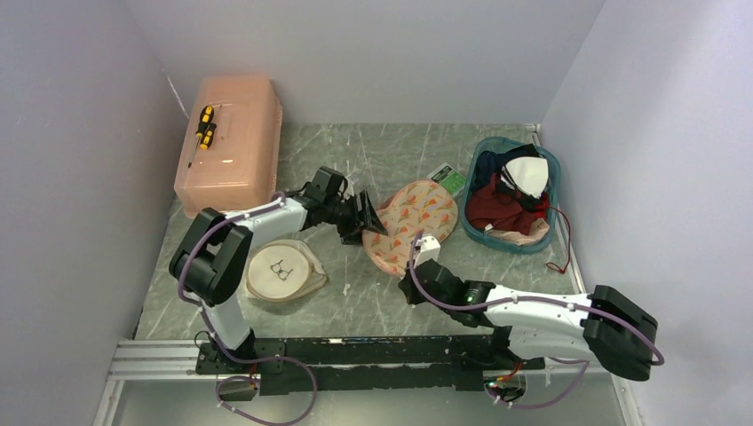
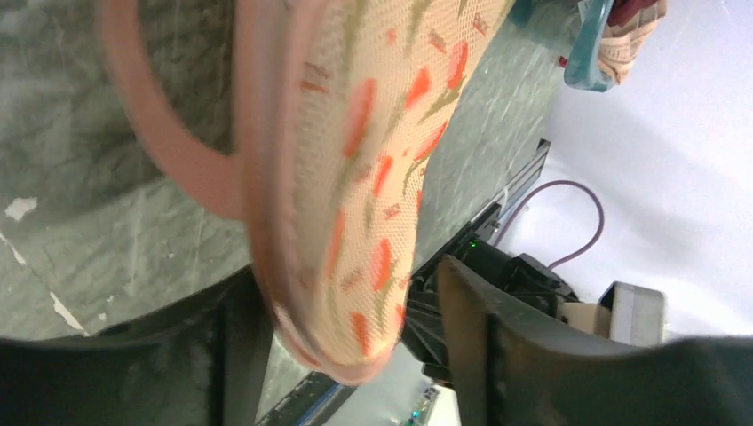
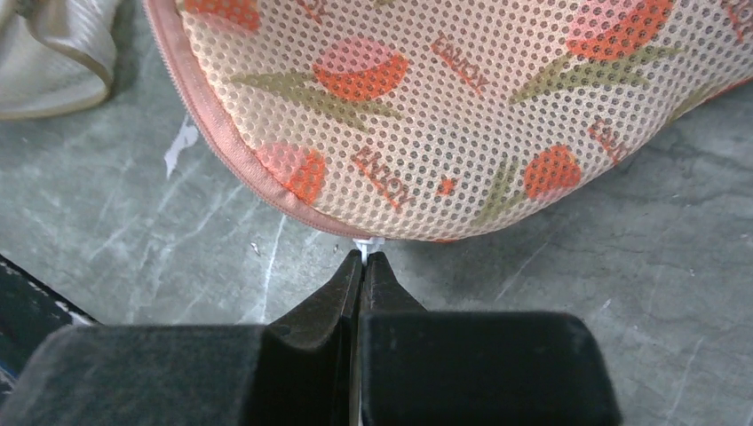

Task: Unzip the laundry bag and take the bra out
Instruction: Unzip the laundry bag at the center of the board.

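A round cream mesh drum with a black icon on its lid lies beside the left arm; neither gripper touches it. Its edge shows at the corner of the right wrist view (image 3: 44,53). The bra is hidden. Both grippers are at the laundry bag, a beige mesh piece (image 1: 410,222) with orange prints and a pink zip rim. My left gripper (image 1: 368,217) (image 2: 346,293) is open, its jaws standing either side of the piece's rim (image 2: 293,266). My right gripper (image 1: 408,280) (image 3: 364,259) is shut on the small white zip pull (image 3: 368,243) at the piece's near edge (image 3: 293,200).
A teal basket (image 1: 552,173) at the right holds dark red cloth (image 1: 494,209) and a white cup-shaped piece. A pink plastic box (image 1: 233,142) with a yellow screwdriver (image 1: 205,127) on it stands at the back left. White walls close in both sides.
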`<move>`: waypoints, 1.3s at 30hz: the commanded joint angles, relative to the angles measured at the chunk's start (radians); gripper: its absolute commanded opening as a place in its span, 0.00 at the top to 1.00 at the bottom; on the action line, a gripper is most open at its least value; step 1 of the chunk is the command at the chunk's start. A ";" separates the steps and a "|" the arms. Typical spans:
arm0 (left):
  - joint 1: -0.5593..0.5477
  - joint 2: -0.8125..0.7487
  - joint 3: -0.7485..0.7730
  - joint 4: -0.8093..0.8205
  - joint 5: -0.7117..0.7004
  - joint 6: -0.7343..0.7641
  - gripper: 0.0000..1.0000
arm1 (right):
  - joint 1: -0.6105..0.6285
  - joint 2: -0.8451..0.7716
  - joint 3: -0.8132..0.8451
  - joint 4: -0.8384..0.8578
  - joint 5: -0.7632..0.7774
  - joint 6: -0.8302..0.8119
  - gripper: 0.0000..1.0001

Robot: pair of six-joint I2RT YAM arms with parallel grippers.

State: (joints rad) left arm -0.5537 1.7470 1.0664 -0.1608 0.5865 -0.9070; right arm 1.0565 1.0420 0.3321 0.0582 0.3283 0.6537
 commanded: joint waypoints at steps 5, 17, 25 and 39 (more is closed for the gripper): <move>0.005 -0.205 -0.149 -0.033 -0.079 -0.036 0.16 | 0.010 0.126 0.135 0.048 -0.011 0.031 1.00; -0.115 -0.449 -0.379 0.040 -0.214 -0.318 0.09 | 0.010 0.186 0.233 -0.018 -0.009 0.052 1.00; -0.142 -0.287 -0.325 0.143 -0.249 -0.430 0.06 | 0.010 0.200 0.245 -0.032 -0.029 0.044 1.00; -0.129 -0.199 -0.257 0.054 -0.367 -0.407 0.55 | 0.010 0.252 0.348 -0.153 -0.050 0.080 1.00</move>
State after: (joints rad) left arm -0.6899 1.5543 0.7731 -0.0860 0.2775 -1.3216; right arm 1.0615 1.2804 0.6235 -0.0681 0.2855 0.7101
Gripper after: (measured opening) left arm 0.514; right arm 0.018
